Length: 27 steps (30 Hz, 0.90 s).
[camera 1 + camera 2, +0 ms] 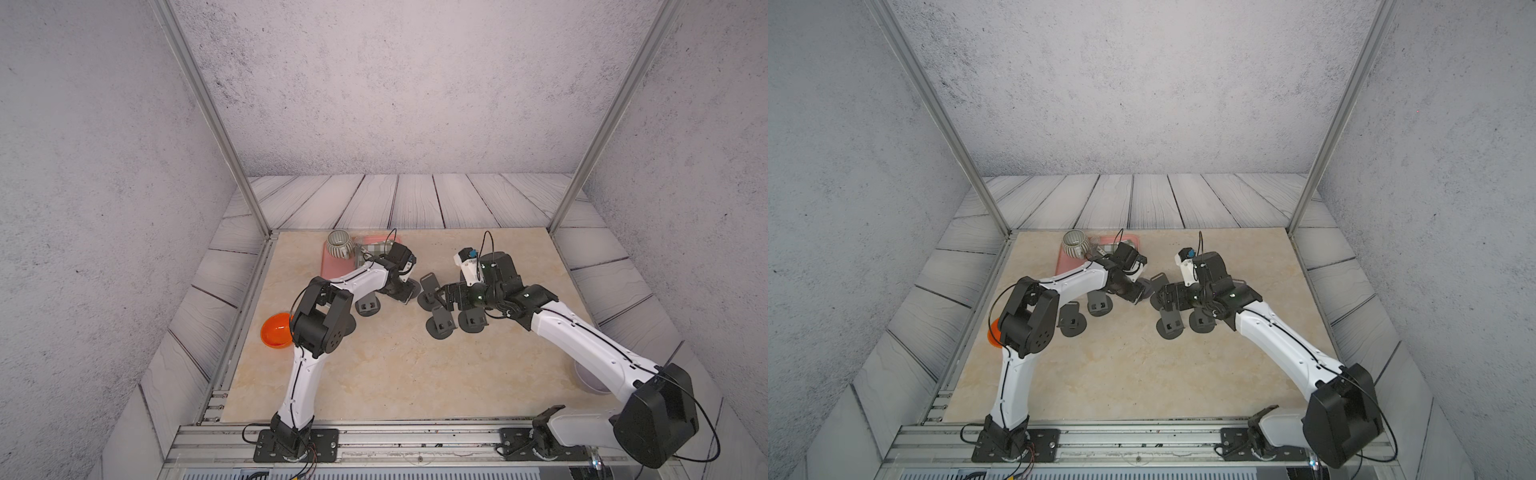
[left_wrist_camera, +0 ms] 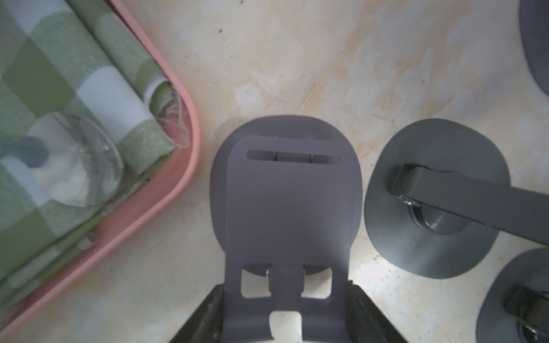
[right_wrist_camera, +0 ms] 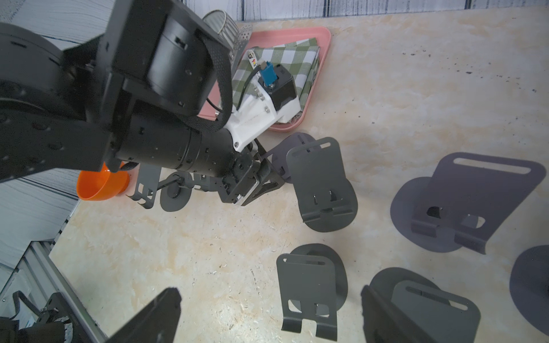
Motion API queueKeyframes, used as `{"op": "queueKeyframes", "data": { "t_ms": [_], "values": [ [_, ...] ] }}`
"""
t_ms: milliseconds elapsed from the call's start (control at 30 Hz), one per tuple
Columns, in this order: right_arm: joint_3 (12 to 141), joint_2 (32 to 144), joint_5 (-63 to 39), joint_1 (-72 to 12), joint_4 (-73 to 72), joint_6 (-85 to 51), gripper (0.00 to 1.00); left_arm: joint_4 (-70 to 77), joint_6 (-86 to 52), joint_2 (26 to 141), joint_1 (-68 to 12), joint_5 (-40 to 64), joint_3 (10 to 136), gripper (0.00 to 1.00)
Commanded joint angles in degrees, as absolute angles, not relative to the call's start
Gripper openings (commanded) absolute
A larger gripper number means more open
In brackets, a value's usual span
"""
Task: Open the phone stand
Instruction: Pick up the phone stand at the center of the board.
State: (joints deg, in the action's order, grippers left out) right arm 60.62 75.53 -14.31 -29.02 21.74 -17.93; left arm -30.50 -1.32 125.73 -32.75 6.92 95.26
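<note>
Several dark stands lie scattered across the middle of the bench. The one being worked on, the phone stand, sits just beside the pink tray, with its plate folded nearly flat over its rounded base.

The left end effector straddles the lipped, notched end of that plate, one finger at each long edge. The fingers lie right against the metal, and they already pinch it. Taking the plate by its side edges looks deliberate, since that leaves the flat face free to swing up while the base stays on the bench.

The neighbouring stand is close by with its arm raised off its base, so it appears to be open already. A lift here needs to stay clear of it and of the tray rim.

The right end effector is spread wide and holds nothing. It hangs high over its own cluster of stands, well apart from the tray — probably held there to keep out of the left arm's way, or to steady a base if one slides.
</note>
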Motion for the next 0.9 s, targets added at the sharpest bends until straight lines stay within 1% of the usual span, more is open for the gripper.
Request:
{"op": "queueKeyframes", "data": {
  "t_ms": [0, 433, 867],
  "values": [
    [60.1, 73.7, -13.3, -28.8, 22.1, -17.4, 0.97, -30.0, -1.7, 123.8, -32.8, 6.7, 94.2, 0.60],
    [60.6, 74.6, -14.7, -28.7, 21.3, -18.5, 0.97, -29.0, -3.7, 113.8, -32.8, 5.5, 89.8, 0.60],
    [61.3, 77.6, -19.2, -28.9, 17.6, -21.9, 0.97, -24.4, -7.6, 101.3, -32.7, 6.8, 80.7, 0.60]
  ]
}}
